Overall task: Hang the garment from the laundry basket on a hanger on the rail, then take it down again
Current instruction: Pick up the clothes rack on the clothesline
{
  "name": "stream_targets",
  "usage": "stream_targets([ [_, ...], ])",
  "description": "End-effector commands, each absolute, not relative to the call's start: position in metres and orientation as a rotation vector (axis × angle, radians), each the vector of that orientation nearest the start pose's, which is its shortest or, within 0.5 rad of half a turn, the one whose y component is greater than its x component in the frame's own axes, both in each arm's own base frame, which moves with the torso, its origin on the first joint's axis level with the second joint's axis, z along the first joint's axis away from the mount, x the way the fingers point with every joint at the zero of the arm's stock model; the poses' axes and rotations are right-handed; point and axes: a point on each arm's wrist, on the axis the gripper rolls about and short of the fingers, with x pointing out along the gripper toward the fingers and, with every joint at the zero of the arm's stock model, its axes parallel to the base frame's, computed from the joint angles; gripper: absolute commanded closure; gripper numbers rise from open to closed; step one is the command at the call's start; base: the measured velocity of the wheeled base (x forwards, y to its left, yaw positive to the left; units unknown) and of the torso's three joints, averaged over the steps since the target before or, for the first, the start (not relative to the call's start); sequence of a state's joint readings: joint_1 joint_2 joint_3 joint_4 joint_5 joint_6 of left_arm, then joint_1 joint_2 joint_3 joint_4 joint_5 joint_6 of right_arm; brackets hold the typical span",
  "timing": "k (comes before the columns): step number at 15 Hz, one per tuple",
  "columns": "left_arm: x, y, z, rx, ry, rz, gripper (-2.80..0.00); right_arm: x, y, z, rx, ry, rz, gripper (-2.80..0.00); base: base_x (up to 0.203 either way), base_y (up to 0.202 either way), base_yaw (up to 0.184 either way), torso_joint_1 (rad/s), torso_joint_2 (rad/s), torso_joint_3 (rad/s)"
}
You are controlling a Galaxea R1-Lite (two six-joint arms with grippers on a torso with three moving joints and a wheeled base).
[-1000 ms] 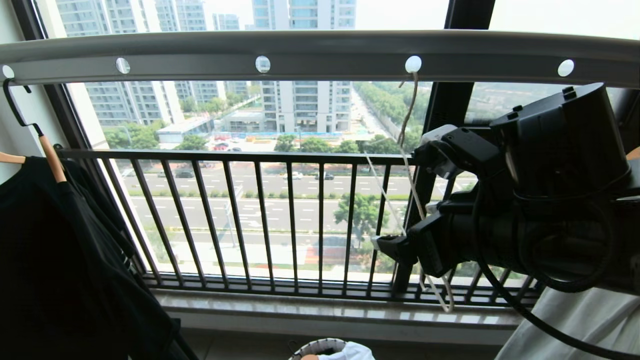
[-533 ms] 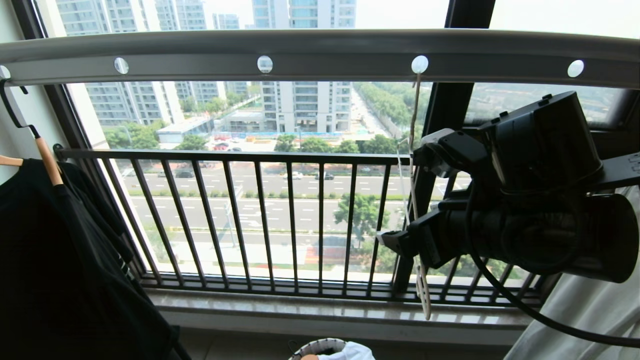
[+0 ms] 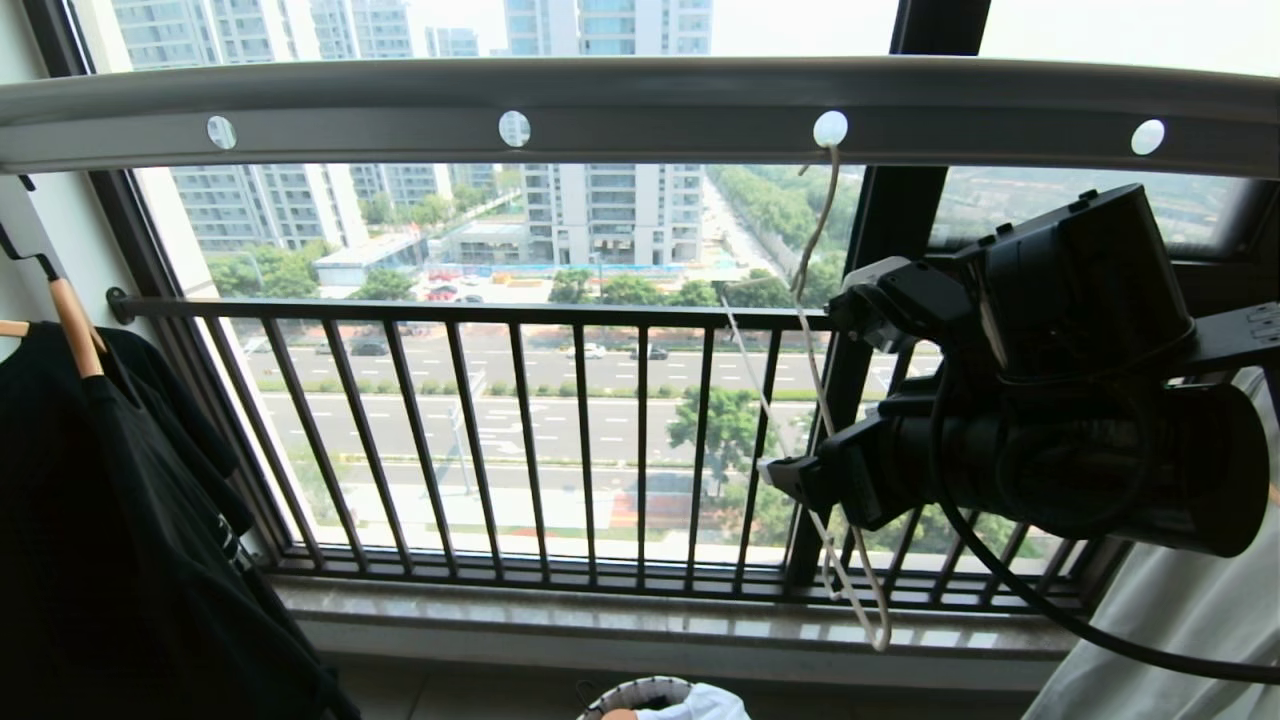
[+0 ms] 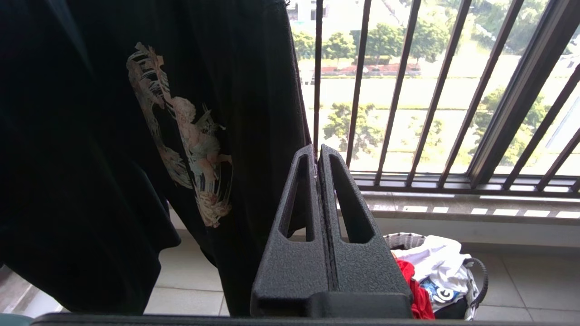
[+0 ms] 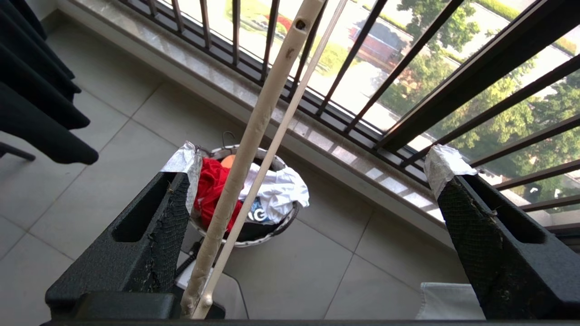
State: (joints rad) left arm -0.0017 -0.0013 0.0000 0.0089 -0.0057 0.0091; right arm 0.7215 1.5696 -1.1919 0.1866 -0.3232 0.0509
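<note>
The grey rail (image 3: 640,110) runs across the top of the head view. From one of its holes hangs the bare cream wire hanger (image 3: 830,170). My right gripper (image 3: 825,385) is raised beside it and stands open, with the hanger's wires (image 5: 253,131) passing between the jaws close to one finger. Far below on the floor, the laundry basket (image 5: 253,240) holds the red garment (image 5: 213,190) under white clothes. My left gripper (image 4: 318,151) is shut on nothing, raised near the black shirt, well above the basket (image 4: 405,240).
A black shirt (image 3: 120,520) on a wooden hanger fills the left. The dark barred window railing (image 3: 560,440) and its stone sill stand right behind the rail. White cloth (image 3: 1170,640) hangs at the lower right. Grey floor tiles (image 5: 317,271) surround the basket.
The rail has shifted slightly, but the camera has not moved. The hanger has swung and turned between my open right jaws. My right arm sits a little lower than a second ago.
</note>
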Motion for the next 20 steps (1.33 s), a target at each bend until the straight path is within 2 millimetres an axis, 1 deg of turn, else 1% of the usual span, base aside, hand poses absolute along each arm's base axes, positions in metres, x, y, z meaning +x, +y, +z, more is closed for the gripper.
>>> stream_targets([
  [1,-0.0228,-0.0001,0.0745,0.009,0.009,-0.008,0.00,0.2118,0.1766,0.2507,-0.242,0.503,0.374,-2.80,0.000,0.000,0.000,0.000,0.00,0.000],
  [4,-0.0228,-0.0001,0.0745,0.009,0.009,-0.008,0.00,0.2118,0.1766,0.2507,-0.248,0.502,0.375,-2.80,0.000,0.000,0.000,0.000,0.00,0.000],
  [5,-0.0228,-0.0001,0.0745,0.009,0.009,-0.008,0.00,0.2121,0.1768,0.2506,-0.247,0.501,0.375,-1.18,0.000,0.000,0.000,0.000,0.00,0.000],
  [6,-0.0228,-0.0001,0.0745,0.009,0.009,-0.008,0.00,0.2122,0.1769,0.2509,-0.246,0.501,0.375,0.00,0.000,0.000,0.000,0.000,0.00,0.000],
  [20,-0.0228,-0.0001,0.0745,0.009,0.009,-0.008,0.00,0.2122,0.1762,0.2512,-0.261,0.495,0.358,0.00,0.000,0.000,0.000,0.000,0.00,0.000],
])
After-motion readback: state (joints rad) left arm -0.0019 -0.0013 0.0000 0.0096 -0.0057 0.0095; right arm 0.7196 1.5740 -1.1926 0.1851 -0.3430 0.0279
